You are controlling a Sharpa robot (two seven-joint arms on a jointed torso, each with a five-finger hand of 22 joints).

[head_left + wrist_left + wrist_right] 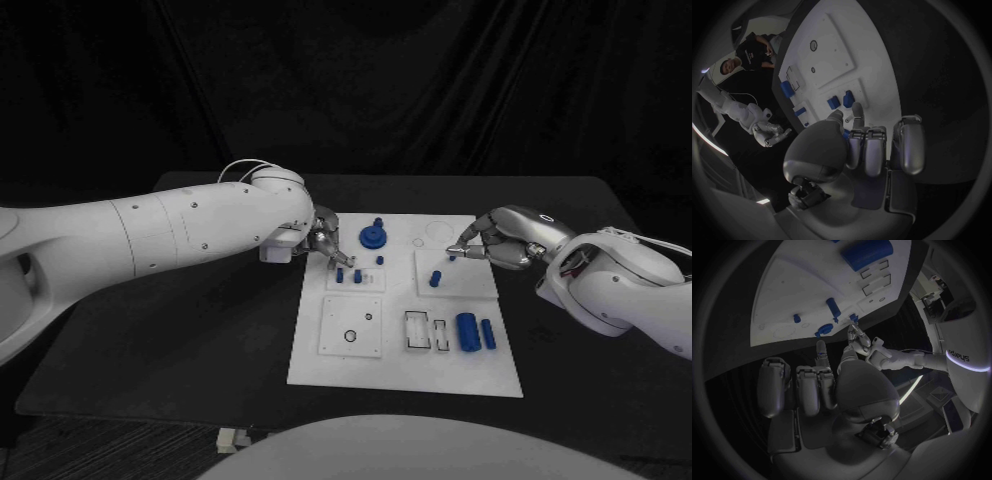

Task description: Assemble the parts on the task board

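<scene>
You see white board (332,365) mid black bench (173,350). Left hand (323,240) over board's far left part, fingers curled down near two small blue pegs (346,274); grip on anything unclear, you can't tell. Right hand (488,243) at board's far right edge, fingertips drawn together by small blue piece (451,259); whether it pinches piece, can't tell. Blue round knob (374,237) stands between hands. Big blue cylinder (467,333) and slimmer blue pin (488,334) lie side by side near board's right near corner.
</scene>
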